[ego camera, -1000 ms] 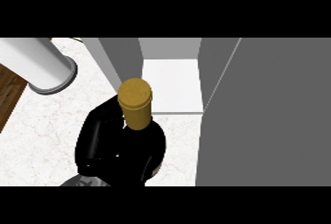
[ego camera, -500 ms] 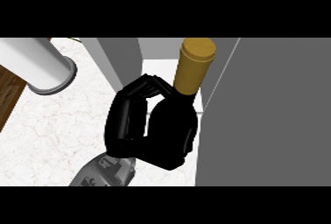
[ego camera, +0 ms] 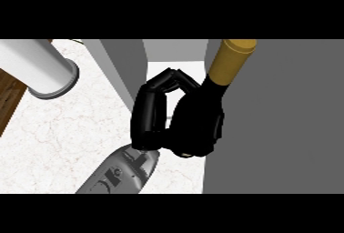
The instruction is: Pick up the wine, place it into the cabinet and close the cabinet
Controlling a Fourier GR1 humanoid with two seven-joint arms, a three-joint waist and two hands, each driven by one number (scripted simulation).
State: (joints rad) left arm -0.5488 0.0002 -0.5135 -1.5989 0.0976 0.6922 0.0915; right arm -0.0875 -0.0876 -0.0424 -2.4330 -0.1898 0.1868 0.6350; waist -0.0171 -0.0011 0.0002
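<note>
The left hand (ego camera: pixel 151 113) rises from its grey forearm (ego camera: pixel 121 175) at the lower edge, its black fingers (ego camera: pixel 168 79) curled round the dark wine bottle (ego camera: pixel 198 123) and hiding much of its body. The bottle leans with its gold-capped neck (ego camera: pixel 230 61) up and to the right, lying against the edge of the grey cabinet door (ego camera: pixel 282 118). Behind the hand the cabinet's pale interior (ego camera: pixel 174 54) shows between 2 grey walls. A white cylinder (ego camera: pixel 33 68) stands on the marble counter (ego camera: pixel 60 141) at upper left, well apart from the bottle.
</note>
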